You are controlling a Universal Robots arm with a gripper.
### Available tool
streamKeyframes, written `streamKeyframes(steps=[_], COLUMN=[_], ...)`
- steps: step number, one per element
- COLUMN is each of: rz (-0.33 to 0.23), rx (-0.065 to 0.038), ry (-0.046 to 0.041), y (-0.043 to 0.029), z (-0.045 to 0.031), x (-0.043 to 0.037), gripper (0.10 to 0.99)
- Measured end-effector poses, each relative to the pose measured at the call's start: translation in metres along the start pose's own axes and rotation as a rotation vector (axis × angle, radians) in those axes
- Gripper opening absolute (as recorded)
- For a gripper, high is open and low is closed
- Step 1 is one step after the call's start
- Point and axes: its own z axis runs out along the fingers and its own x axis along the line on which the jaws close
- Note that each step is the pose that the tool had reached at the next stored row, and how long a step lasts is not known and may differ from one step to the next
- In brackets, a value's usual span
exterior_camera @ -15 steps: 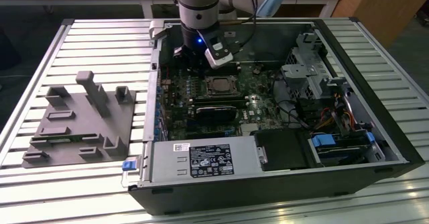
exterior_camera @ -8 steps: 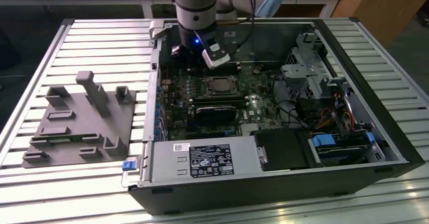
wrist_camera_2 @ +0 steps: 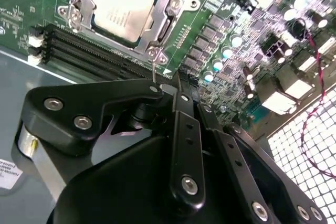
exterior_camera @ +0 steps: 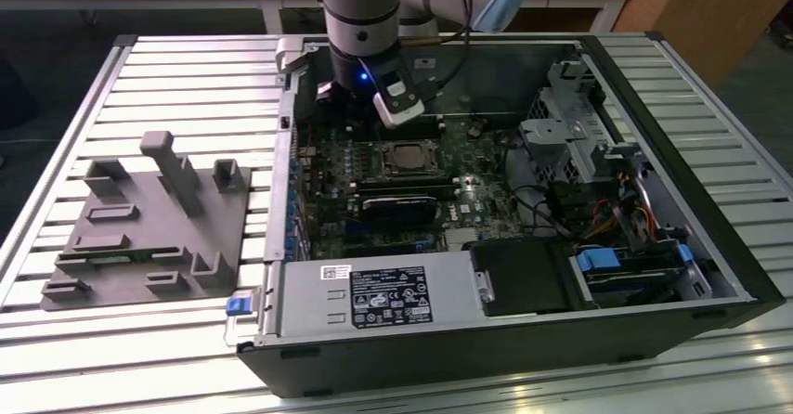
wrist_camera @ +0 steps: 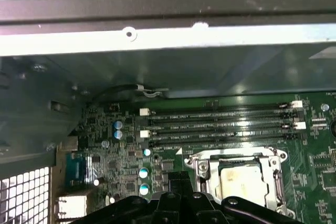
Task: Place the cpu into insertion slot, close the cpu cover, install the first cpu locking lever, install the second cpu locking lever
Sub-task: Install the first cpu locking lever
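Inside the computer case [exterior_camera: 496,363], the cpu [wrist_camera_2: 121,6] sits in the insertion slot [wrist_camera_2: 73,15] — pincer [wrist_camera_2: 177,81] nearby, closed on nothing.

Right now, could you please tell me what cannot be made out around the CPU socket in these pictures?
1. The insertion slot interior: covered by the cpu and cpu cover in both wrist views.
2. The cpu cover side nearest the gripper, first wrist view: cut off by the picture edge.
3. The locking levers' state: a thin rod runs behind the gripper in the second wrist view; too small in the exterior view.
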Motion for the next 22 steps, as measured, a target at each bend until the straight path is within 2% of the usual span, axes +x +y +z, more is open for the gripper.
streamKeyframes(steps=[2,5,16,22], rz=[0.001,0.001,0.004,0.004], rx=[-0.011,-0.022,-0.114,-0.118], ry=[0.0008,0.0017,0.0086,0.0089], y=[0.0,-0.0001,-0.0006,-0.0005], z=[0.0,0.0,-0.0003,-0.0001], x=[0.0001,0.0009,0.0051,0.0035], gripper=[0.106,0.106,0.106,0.106])
